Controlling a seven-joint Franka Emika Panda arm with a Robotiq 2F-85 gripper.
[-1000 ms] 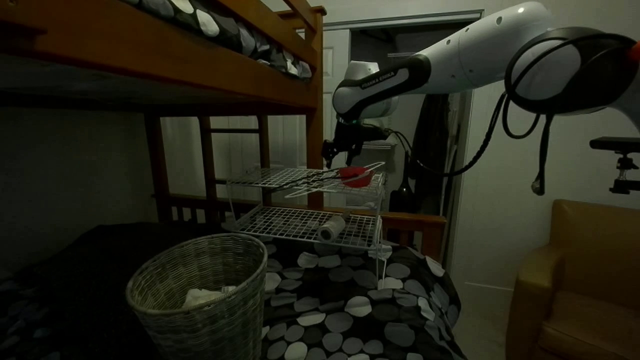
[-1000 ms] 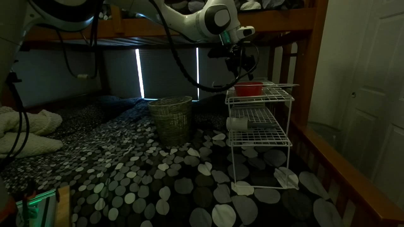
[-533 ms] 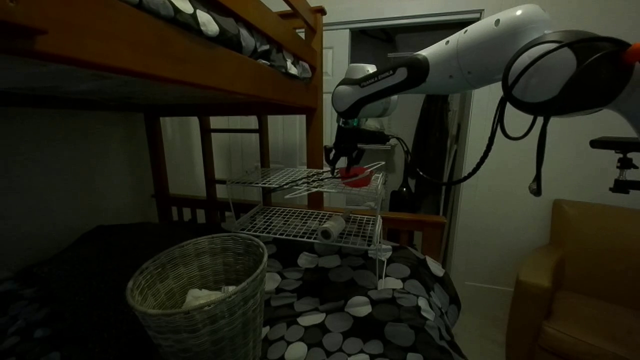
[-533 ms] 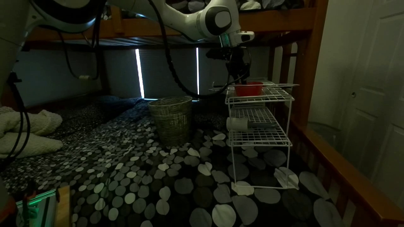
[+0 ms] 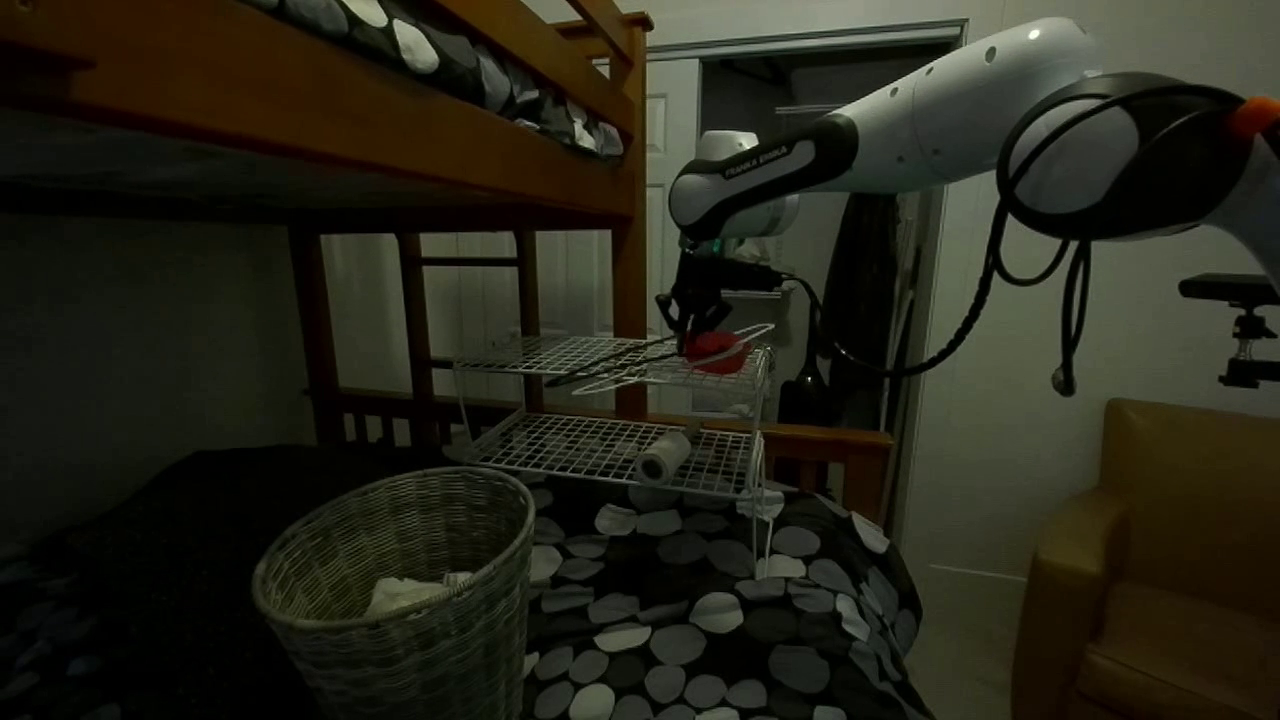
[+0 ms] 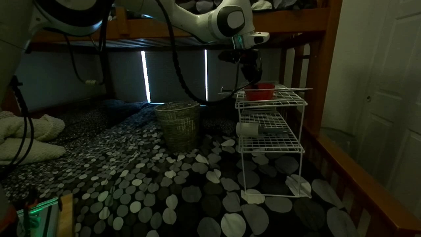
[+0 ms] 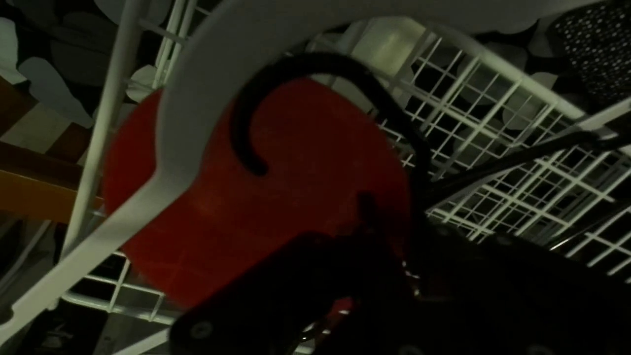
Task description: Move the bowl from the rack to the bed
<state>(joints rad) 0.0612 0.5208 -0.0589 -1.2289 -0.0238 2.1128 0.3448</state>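
Observation:
The small red bowl (image 5: 720, 354) sits, slightly tilted, on the top tier of the white wire rack (image 6: 271, 105). My gripper (image 5: 684, 345) reaches down to the bowl's near side. From the wrist, one dark finger shows inside the bowl (image 7: 305, 158) and the other outside its wall, with the rim pinched between them; darkness hides the exact contact. A black hanger (image 7: 325, 61) runs right beside the outer finger, and I cannot tell whether it is caught. Below the rack spreads the bed (image 6: 184, 197) with its spotted black cover.
A white hanger (image 7: 182, 123) crosses over the bowl. On the lower tier lies a white roller (image 6: 248, 129). The woven basket (image 5: 440, 640) stands on the bed beside the rack. Overhead runs the upper bunk's wooden rail (image 6: 184, 29), and a bed post (image 5: 630, 280) rises behind the rack.
My gripper has come down to the bowl and its fingers have drawn together on the rim. The bowl has tilted and shifted slightly, and the hangers have moved a little with it.

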